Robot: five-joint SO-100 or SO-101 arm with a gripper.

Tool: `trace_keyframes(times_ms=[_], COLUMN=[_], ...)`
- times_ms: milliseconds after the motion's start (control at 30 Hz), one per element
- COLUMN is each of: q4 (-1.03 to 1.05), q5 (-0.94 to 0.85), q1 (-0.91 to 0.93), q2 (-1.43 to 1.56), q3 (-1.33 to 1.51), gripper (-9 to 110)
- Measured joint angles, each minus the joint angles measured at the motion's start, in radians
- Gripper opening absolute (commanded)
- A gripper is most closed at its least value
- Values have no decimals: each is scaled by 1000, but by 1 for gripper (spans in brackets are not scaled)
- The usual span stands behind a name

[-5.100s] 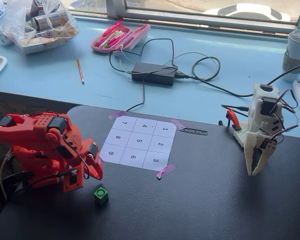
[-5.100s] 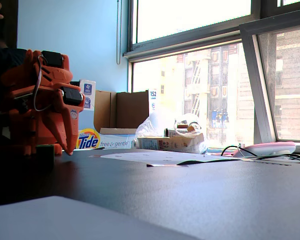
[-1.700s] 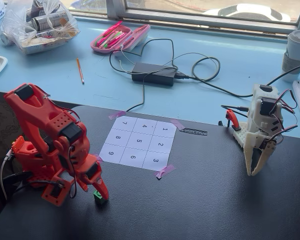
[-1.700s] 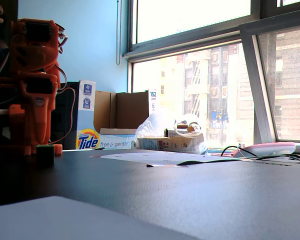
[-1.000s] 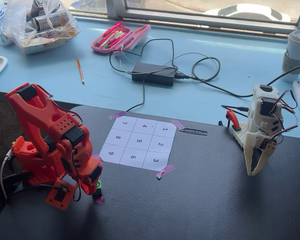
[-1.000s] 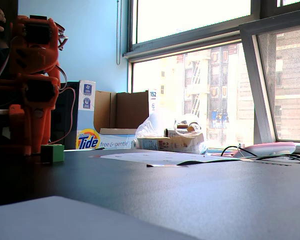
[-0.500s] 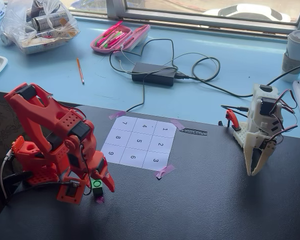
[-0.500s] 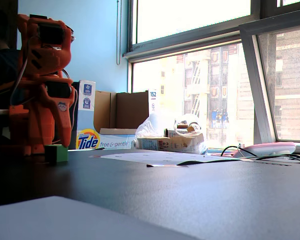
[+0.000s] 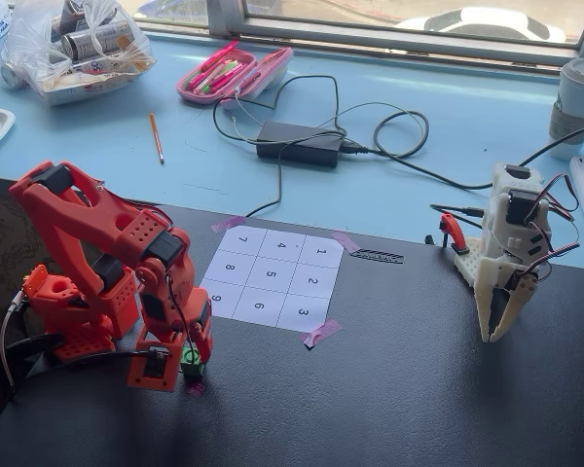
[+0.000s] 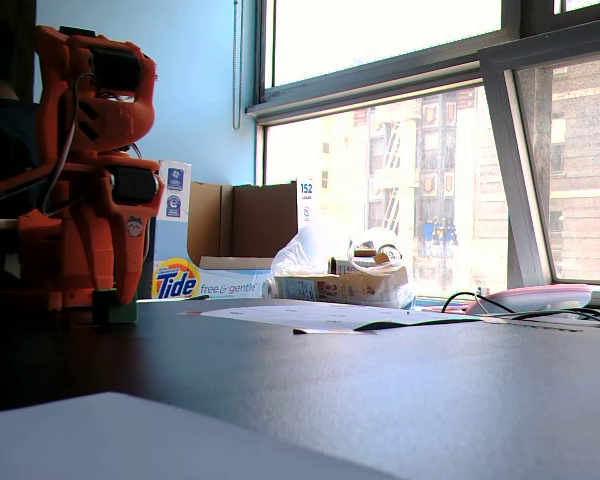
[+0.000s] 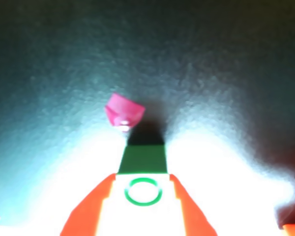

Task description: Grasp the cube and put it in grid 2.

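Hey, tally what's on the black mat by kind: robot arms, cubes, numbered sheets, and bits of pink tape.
Robot arms: 2, orange and white
Cubes: 1, green, between the orange pincer fingers
Numbered sheets: 1
Pink tape bits: 4: sheet corners, and one by the cube
Total: 8
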Motion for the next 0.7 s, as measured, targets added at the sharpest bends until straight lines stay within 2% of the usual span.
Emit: trace_keyframes(times_ms=[267, 467, 700], q4=[26, 175, 371], q5=[-18, -23, -23], q1=[2, -14, -156], q2=[-35, -137, -299], q3=[-60, -348, -781], gripper=[0, 0, 0])
